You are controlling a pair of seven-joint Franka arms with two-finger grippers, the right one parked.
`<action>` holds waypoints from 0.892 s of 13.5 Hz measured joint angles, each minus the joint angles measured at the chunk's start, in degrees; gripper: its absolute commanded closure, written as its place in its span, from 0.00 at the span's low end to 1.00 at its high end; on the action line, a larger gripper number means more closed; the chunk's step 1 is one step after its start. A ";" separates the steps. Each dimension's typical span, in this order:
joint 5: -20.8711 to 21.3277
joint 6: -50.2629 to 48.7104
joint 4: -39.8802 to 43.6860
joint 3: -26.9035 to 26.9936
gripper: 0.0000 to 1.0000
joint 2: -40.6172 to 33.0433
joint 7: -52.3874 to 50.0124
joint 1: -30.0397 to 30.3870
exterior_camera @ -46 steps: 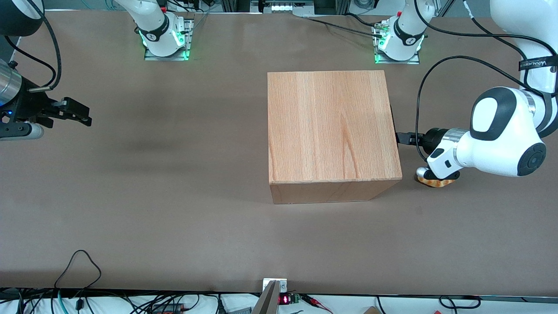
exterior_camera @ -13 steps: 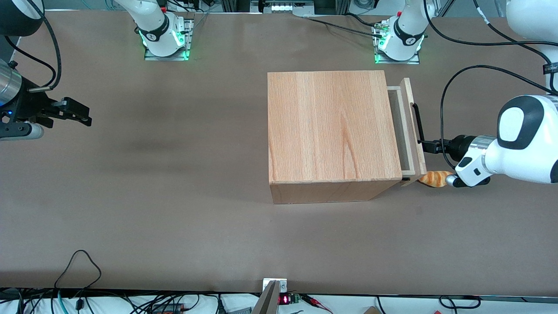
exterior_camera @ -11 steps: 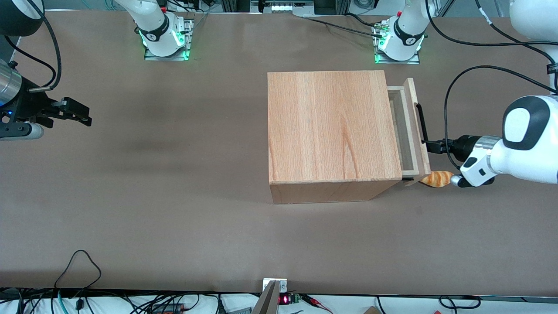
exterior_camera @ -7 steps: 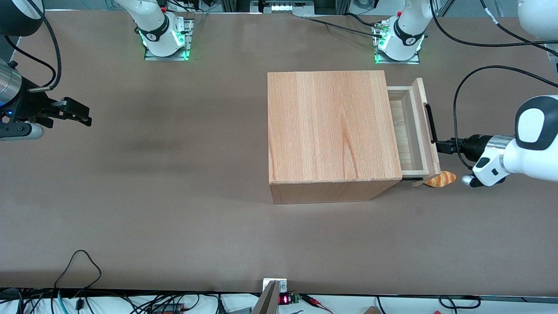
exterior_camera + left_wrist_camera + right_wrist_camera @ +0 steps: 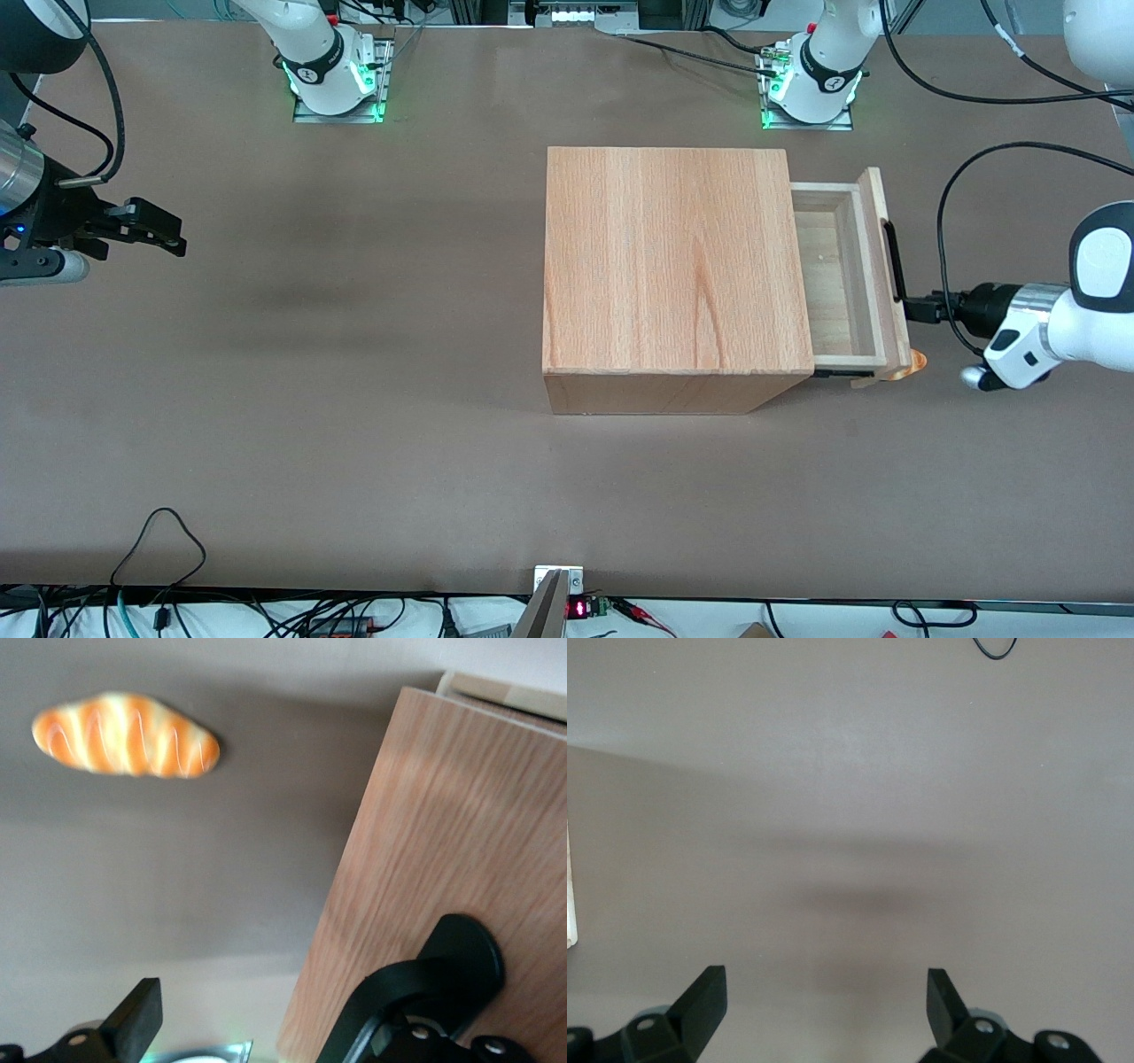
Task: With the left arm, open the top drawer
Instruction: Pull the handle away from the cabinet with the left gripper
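While the top drawer (image 5: 837, 275) stands open, the claw (image 5: 912, 309) spreads wide at its handle (image 5: 894, 261).

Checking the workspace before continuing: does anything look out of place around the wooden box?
An orange, pale-striped bread-shaped toy lies on the brown table, mostly tucked under the corner of the pulled-out light-wood top drawer nearest the front camera. The left arm's black gripper, open, is at the drawer's black bar handle.
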 measured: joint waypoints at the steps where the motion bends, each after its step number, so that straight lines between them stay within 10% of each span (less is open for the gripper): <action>1: 0.00 0.13 1.09 0.00 0.00 0.67 0.00 0.08; 12: 0.00 -0.18 2.11 0.02 0.00 1.33 0.27 1.72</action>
